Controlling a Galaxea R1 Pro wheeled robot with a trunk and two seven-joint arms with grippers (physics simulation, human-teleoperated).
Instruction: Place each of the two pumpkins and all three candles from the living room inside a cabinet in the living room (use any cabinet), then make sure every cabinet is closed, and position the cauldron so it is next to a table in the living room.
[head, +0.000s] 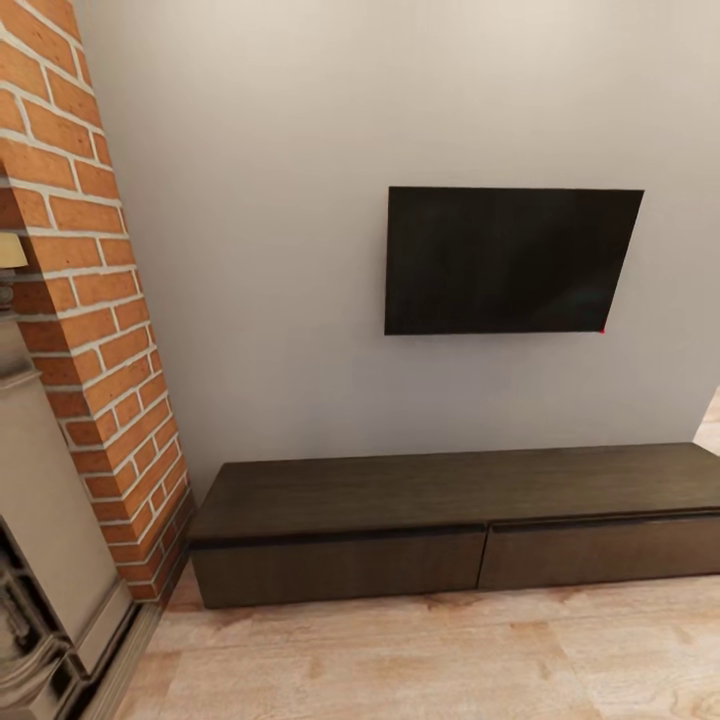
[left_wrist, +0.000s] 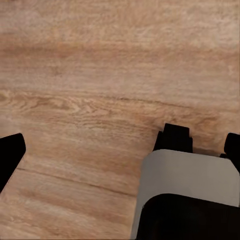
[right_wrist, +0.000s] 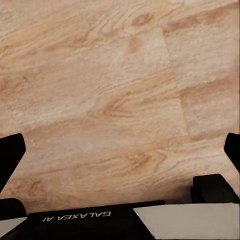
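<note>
The cabinet (head: 450, 490) is a long, low, dark-brown unit standing against the grey wall, and both of its flat fronts (head: 340, 570) are shut. The pumpkins, candles, cauldron and table are out of view. In the left wrist view my left gripper (left_wrist: 121, 150) hangs open over bare wooden floor, its dark fingertips (left_wrist: 10, 155) wide apart with nothing between them. In the right wrist view my right gripper (right_wrist: 121, 152) is also open over the floor, with nothing between its fingertips (right_wrist: 10, 155).
A black TV (head: 510, 260) hangs on the wall above the cabinet. A red brick chimney column (head: 90, 300) and a grey stone fireplace (head: 40, 560) stand at the left. Light wooden floor (head: 450, 660) lies in front of the cabinet. My own base (left_wrist: 185, 195) shows below the left gripper.
</note>
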